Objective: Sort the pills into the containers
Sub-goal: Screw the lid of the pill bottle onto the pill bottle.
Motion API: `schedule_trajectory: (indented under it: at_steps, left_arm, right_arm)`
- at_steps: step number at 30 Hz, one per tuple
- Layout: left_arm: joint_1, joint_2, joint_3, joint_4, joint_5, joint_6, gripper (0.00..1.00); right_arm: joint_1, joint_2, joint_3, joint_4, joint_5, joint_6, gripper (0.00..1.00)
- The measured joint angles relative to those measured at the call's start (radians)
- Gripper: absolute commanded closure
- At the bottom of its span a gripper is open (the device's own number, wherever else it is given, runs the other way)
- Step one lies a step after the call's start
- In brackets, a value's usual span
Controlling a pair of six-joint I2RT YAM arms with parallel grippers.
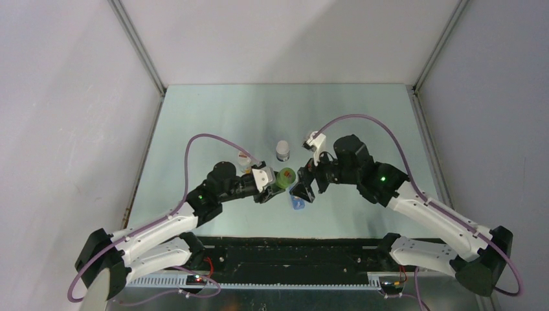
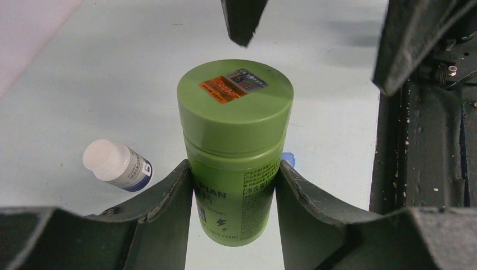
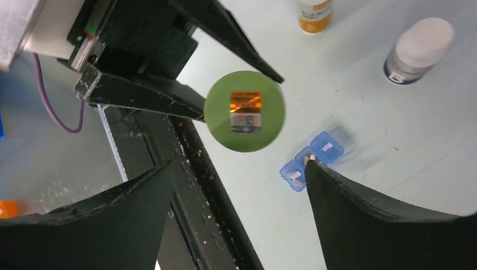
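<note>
My left gripper (image 2: 233, 185) (image 1: 275, 178) is shut on a green round bottle (image 2: 236, 146) (image 1: 286, 175) with its green cap (image 3: 244, 111) on. The containers are the compartments of a small blue pill box (image 3: 312, 159) (image 1: 298, 205), which lies on the table just right of the bottle and shows as a sliver (image 2: 288, 158) behind it. Something tan-orange shows inside two compartments; single pills cannot be made out. My right gripper (image 3: 238, 163) (image 1: 304, 189) hangs open above the box and the cap, with nothing between its fingers. One right fingertip (image 3: 310, 166) covers part of the box.
A white-capped bottle (image 1: 283, 150) (image 2: 116, 165) (image 3: 419, 50) stands behind the green one. A bottle with an orange label (image 1: 244, 160) (image 3: 315, 14) stands to its left. The black base rail (image 3: 208, 185) runs along the table's near edge.
</note>
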Motion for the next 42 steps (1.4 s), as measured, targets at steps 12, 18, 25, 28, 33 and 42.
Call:
schedule_trajectory:
  at_steps: [12, 18, 25, 28, 33, 42]
  left_arm:
    - [0.0, -0.013, 0.0, -0.019, 0.032, 0.0, 1.0]
    - [0.0, -0.014, 0.0, -0.019, 0.049, 0.0, 1.0]
    - [0.001, -0.014, 0.0, -0.027, 0.04, 0.0, 1.0]
    - [0.002, -0.014, 0.0, -0.037, 0.027, 0.0, 1.0]
    - [0.003, -0.014, 0.0, -0.049, -0.003, 0.0, 1.0]
    - [0.002, -0.015, 0.0, -0.018, -0.058, 0.0, 1.0]
  right_arm:
    - [0.093, 0.079, 0.013, 0.062, 0.063, -0.142, 0.4]
    - [0.094, 0.085, 0.028, 0.12, 0.079, -0.154, 0.38]
    - [0.098, 0.121, 0.049, 0.142, 0.102, -0.13, 0.56]
    - [0.098, 0.135, 0.058, 0.142, 0.122, -0.099, 0.7]
    - [0.109, 0.154, 0.063, 0.145, 0.206, 0.027, 0.83]
    - [0.109, 0.182, 0.135, 0.049, 0.452, 0.409, 0.14]
